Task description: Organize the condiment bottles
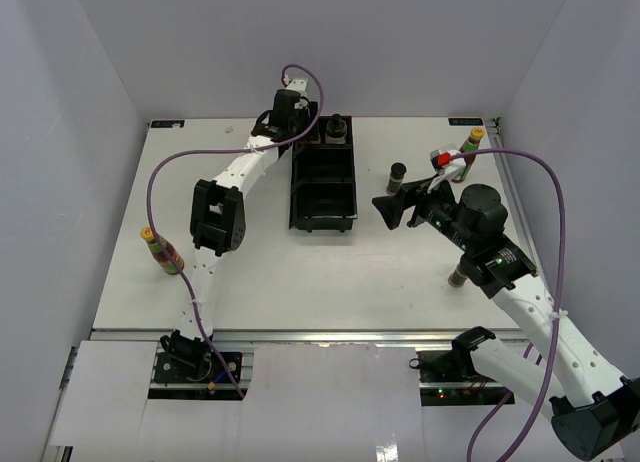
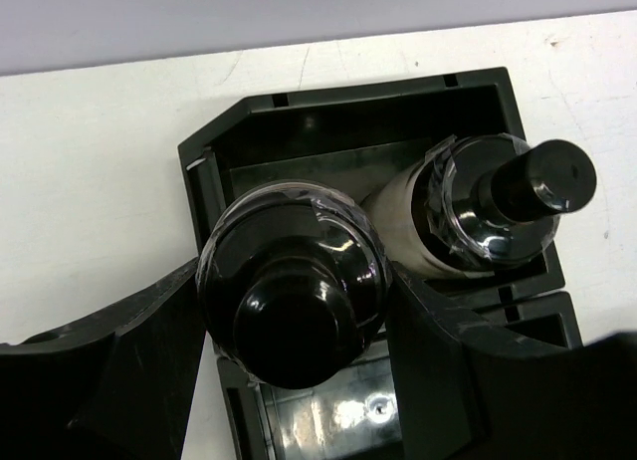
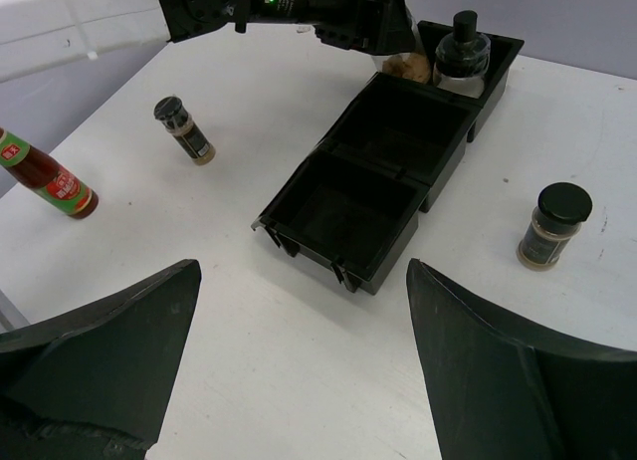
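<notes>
My left gripper is shut on a short black-capped jar, holding it upright over the far compartment of the black tray. A second black-capped jar stands in that same compartment just beside it. My right gripper hangs open and empty above the table, right of the tray. Another jar stands on the table right of the tray. One jar stands left of the tray. A red-brown sauce bottle is at the left edge, a second sauce bottle at the far right.
The tray's two nearer compartments hold nothing. My left arm's elbow hangs over the table left of the tray. A small dark cylinder shows under my right forearm. Purple cables loop over both arms.
</notes>
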`<state>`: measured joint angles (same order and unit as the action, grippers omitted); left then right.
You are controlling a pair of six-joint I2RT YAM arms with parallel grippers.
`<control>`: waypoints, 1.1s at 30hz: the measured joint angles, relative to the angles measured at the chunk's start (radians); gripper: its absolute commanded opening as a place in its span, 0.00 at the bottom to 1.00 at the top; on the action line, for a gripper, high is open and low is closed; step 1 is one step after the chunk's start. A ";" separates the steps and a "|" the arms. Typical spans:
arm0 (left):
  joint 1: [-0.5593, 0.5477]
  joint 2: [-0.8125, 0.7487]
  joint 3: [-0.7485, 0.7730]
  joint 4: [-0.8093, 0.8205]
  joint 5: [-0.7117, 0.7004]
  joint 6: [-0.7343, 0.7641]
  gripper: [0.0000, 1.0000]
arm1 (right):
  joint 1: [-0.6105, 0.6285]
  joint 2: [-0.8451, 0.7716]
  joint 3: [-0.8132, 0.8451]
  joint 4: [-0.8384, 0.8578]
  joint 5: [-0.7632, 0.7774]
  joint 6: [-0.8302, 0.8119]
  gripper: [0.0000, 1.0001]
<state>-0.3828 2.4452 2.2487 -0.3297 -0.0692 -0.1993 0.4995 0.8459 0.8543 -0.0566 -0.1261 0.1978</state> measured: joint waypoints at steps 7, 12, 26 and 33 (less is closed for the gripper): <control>-0.001 0.036 0.023 0.023 0.007 0.000 0.05 | 0.000 0.000 0.000 0.000 0.000 0.000 0.90; -0.001 0.037 0.024 0.027 0.016 0.000 0.28 | 0.000 0.000 0.000 0.000 0.000 -0.001 0.90; -0.008 0.037 0.024 0.048 0.033 0.000 0.61 | 0.000 0.000 0.000 0.000 0.004 -0.003 0.90; -0.008 0.037 0.024 0.046 0.032 0.001 0.68 | 0.000 0.000 0.000 0.000 0.012 -0.006 0.90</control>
<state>-0.3910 2.4825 2.2730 -0.2832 -0.0368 -0.1987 0.4995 0.8459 0.8543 -0.0563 -0.1144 0.1922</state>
